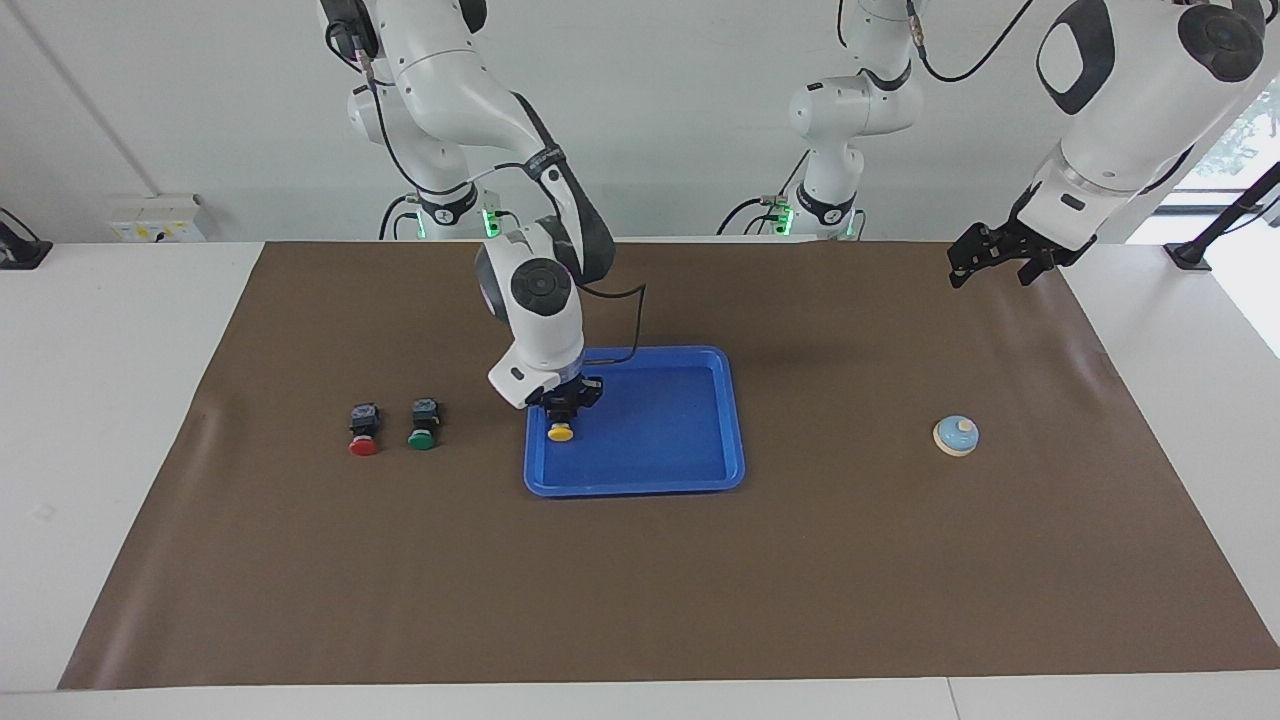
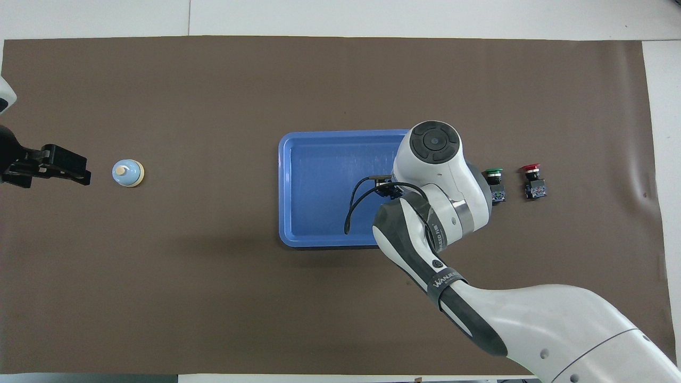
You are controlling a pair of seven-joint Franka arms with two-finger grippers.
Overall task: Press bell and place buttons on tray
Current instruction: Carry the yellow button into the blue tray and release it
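Observation:
The blue tray point(image 1: 735, 420) point(image 2: 284, 186) lies mid-table. My right gripper point(image 1: 563, 408) is low over the middle of the tray's side nearest the right arm's end, and the yellow button point(image 1: 560, 432) sits right under it, at the tray floor. In the overhead view the right arm's wrist hides both. The green button point(image 1: 423, 425) point(image 2: 495, 173) and the red button point(image 1: 363, 430) point(image 2: 533, 181) stand on the mat beside the tray, toward the right arm's end. The bell point(image 1: 956, 435) point(image 2: 127, 173) rests toward the left arm's end. My left gripper point(image 1: 990, 262) point(image 2: 53, 165) waits open in the air by the mat's edge.
A brown mat point(image 1: 640, 580) covers the table, with white tabletop point(image 1: 110, 400) around it. A black cable point(image 2: 354, 207) loops from the right wrist over the tray.

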